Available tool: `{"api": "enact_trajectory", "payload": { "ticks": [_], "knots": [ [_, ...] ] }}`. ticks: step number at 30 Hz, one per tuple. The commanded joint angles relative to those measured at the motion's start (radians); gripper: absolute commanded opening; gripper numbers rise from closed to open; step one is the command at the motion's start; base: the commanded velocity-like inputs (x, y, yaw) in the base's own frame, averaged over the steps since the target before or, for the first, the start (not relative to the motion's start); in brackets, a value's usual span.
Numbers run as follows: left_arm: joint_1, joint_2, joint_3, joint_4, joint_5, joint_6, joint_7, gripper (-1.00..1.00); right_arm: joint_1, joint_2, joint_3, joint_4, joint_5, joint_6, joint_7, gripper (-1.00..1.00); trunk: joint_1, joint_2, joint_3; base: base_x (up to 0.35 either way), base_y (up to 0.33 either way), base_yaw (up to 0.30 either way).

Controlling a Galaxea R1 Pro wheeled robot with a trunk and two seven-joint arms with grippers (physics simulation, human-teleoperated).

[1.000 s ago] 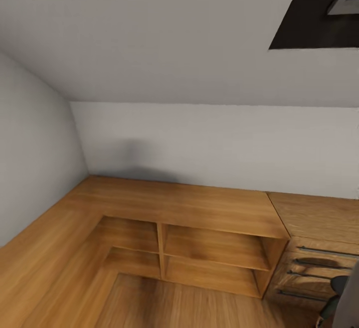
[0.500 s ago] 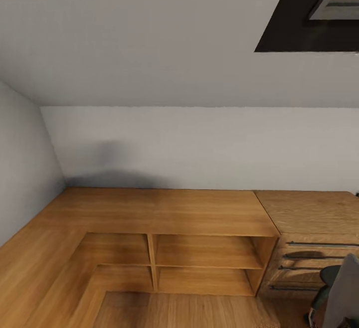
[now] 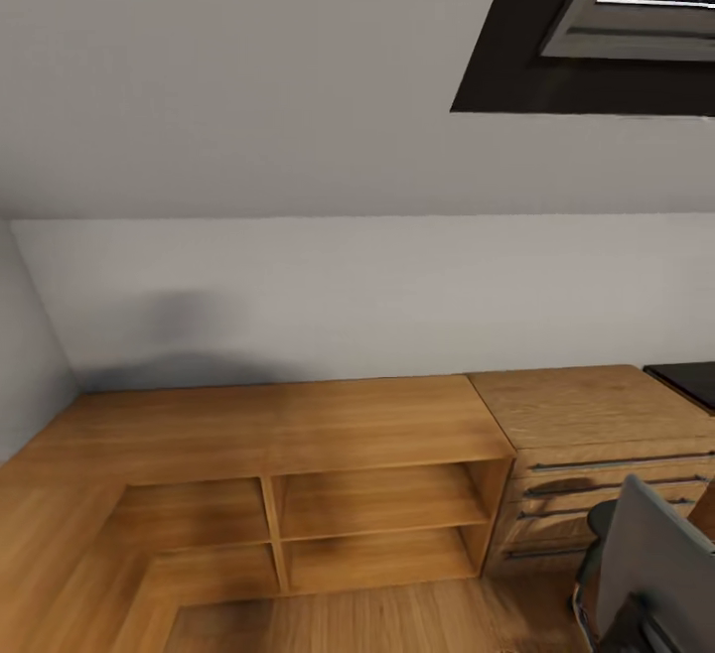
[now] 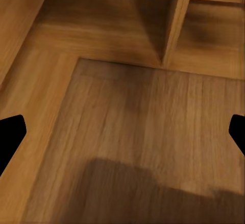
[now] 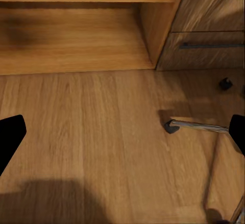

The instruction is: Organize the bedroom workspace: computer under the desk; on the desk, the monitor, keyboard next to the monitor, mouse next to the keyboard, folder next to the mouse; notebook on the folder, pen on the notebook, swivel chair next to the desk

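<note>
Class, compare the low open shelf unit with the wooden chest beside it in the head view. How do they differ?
The shelf unit has open compartments split by a divider; the wooden chest has closed drawer fronts with dark bar handles. The shelf unit's top sits about level with the chest's. The shelf unit runs into an L along the left wall; the chest is one straight block. Both are brown wood and stand side by side against the white wall.

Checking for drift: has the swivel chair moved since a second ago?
Cannot tell: the swivel chair shows more, but the wooden chest shifted likewise, so the camera turned.

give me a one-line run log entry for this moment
phase: in transit | head view: swivel chair, wooden chest, desk corner | left gripper: open | right gripper: open
</note>
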Motion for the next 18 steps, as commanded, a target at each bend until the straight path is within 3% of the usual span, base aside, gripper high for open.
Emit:
{"api": "enact_trajectory", "payload": {
  "ticks": [1,18],
  "knots": [
    [0.000,0.000,-0.009,0.000,0.000,-0.001,0.010,1.00,-0.001,0.001,0.008,0.002,-0.004,-0.003,-0.005,1.00,0.000,-0.001,-0.001,0.000,0.000,-0.234],
    [0.000,0.002,-0.007,0.000,0.001,0.007,0.012,1.00,-0.001,0.001,0.005,0.002,-0.006,0.008,-0.007,1.00,0.000,-0.001,0.018,0.000,0.000,-0.203]
  ]
}}
